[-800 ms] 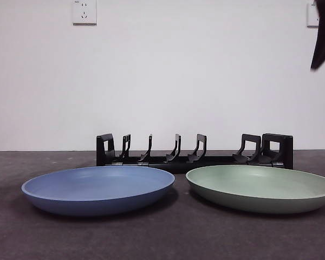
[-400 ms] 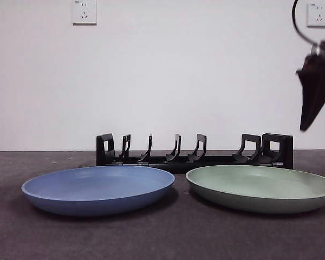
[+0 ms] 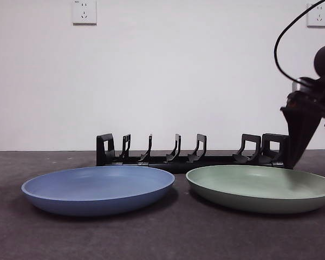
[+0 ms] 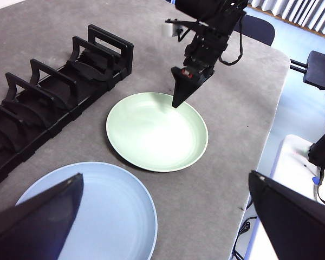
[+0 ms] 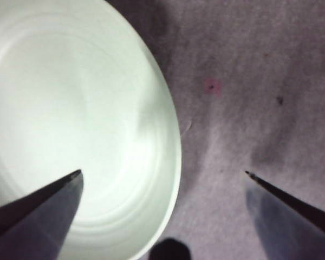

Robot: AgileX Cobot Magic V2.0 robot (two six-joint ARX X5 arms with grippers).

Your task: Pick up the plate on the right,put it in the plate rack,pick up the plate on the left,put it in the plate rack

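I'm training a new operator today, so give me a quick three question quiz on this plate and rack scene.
1. True or false: a plate already stands in the plate rack.
2. Which plate is the right claw straddling the rim of: A) the blue plate, B) the green plate?
3. Fill in: the right claw's jaws are ____.

Key: 1 false; 2 B; 3 open. The left claw waits, open.

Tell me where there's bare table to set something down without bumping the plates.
Bare grey table lies along the near edge in front of the round blue plate and round pale green plate. It is crowded behind them, where the long black plastic plate rack stands, and at the green plate's far rim, where the right gripper hangs.
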